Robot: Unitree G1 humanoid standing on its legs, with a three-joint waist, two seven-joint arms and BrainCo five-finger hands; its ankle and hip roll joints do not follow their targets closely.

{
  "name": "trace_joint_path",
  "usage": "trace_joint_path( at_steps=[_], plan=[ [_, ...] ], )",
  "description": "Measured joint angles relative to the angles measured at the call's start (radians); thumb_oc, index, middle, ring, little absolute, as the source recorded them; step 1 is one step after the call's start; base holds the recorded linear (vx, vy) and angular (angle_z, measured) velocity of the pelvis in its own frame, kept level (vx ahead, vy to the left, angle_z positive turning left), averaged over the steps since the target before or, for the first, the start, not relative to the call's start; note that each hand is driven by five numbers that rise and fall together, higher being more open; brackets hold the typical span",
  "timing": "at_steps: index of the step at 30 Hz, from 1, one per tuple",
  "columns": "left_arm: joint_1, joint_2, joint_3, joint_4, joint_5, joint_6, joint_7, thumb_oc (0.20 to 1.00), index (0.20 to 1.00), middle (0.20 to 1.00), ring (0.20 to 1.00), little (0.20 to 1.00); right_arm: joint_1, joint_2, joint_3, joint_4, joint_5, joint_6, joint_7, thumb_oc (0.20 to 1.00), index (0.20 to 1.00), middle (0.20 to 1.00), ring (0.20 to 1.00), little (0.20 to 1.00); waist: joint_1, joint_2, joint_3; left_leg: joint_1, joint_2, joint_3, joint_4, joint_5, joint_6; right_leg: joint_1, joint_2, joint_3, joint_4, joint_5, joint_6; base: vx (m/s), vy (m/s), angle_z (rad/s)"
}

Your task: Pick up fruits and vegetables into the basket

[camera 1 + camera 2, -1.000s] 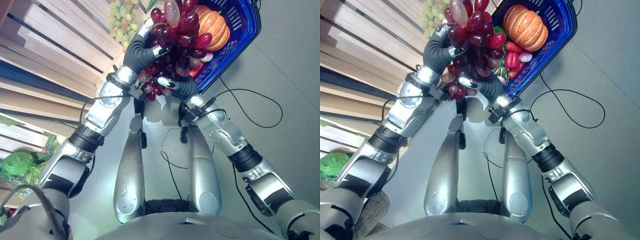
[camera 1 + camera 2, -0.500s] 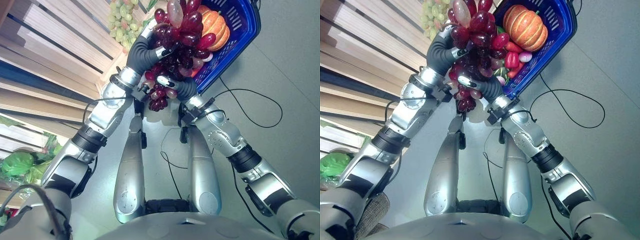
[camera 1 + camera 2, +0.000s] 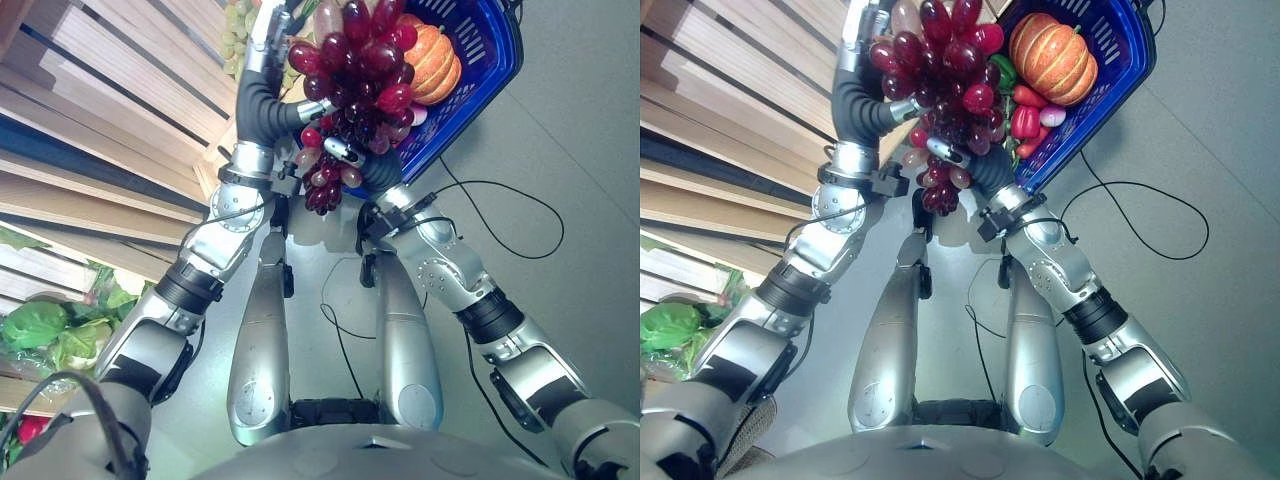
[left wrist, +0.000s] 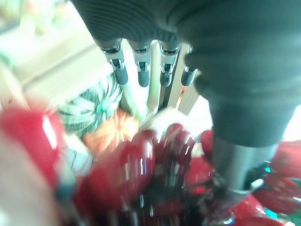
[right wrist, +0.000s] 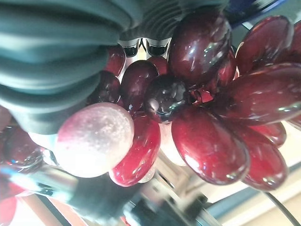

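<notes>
The bunch of red grapes [image 3: 350, 90] hangs between the two hands, raised beside the near rim of the blue basket [image 3: 490, 60] and not yet over its middle; it looks like a loose, floppy cluster of glossy, rounded berries, probably light but apt to swing and to slip on smooth fingers, so the safest hold is likely up at the stem or cradled from beneath, not squeezed at single berries; the left hand [image 3: 262, 45] rises beside the bunch with its fingers [image 4: 141, 70] straight and apart, resting against it, not clasping; the right hand [image 3: 958, 158] is buried under the berries, and it grips the bunch; past the bunch, the basket already holds a pumpkin [image 3: 1052, 55] and a red pepper [image 3: 1025, 120].
</notes>
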State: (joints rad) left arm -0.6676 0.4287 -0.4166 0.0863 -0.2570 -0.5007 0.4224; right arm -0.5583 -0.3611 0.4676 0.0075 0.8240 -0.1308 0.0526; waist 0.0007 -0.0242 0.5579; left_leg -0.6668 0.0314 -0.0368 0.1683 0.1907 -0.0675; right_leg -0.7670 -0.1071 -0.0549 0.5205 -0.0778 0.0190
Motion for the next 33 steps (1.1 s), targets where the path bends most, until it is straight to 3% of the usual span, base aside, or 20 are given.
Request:
trace_joint_path(
  at_steps=[6,18,25,33],
  plan=[
    [0.013,0.009,0.095,0.044,0.125,-0.005,0.192,1.000,1.000,1.000,1.000,1.000,0.006,0.026,-0.076,0.081,-0.002,-0.038,-0.065,0.200,0.200,0.200,0.200,0.200,0.000,0.000,0.000,0.001,0.000,0.001,0.000,0.000,0.000,0.000,-0.001,0.001,-0.001,0.000,0.000,0.00,0.014,0.00],
    [-0.086,0.060,0.104,0.406,0.201,0.024,0.357,1.000,1.000,1.000,1.000,1.000,-0.080,0.006,-0.102,0.425,-0.024,-0.053,-0.221,0.200,0.200,0.200,0.200,0.200,-0.002,0.000,0.000,0.007,0.002,0.012,-0.002,-0.002,0.001,-0.002,0.001,0.015,-0.010,0.000,0.001,0.00,0.037,-0.03],
    [-0.249,0.137,-0.013,0.622,0.297,0.118,0.378,1.000,1.000,1.000,1.000,1.000,-0.276,-0.021,-0.095,0.684,-0.028,0.002,-0.314,0.200,0.200,0.200,0.200,0.200,0.000,0.009,0.005,-0.003,0.002,0.014,-0.005,0.002,-0.003,-0.015,0.000,0.016,-0.011,0.000,0.001,0.00,0.021,-0.01],
    [-0.387,0.182,-0.148,0.783,0.466,0.187,0.375,1.000,1.000,1.000,1.000,1.000,-0.441,-0.023,-0.075,0.947,-0.020,0.059,-0.305,0.200,0.200,0.200,0.200,0.200,0.015,0.023,0.010,-0.006,0.001,0.015,-0.006,0.003,-0.004,-0.021,-0.001,0.016,-0.007,0.000,0.000,0.01,0.032,-0.01]
  ],
)
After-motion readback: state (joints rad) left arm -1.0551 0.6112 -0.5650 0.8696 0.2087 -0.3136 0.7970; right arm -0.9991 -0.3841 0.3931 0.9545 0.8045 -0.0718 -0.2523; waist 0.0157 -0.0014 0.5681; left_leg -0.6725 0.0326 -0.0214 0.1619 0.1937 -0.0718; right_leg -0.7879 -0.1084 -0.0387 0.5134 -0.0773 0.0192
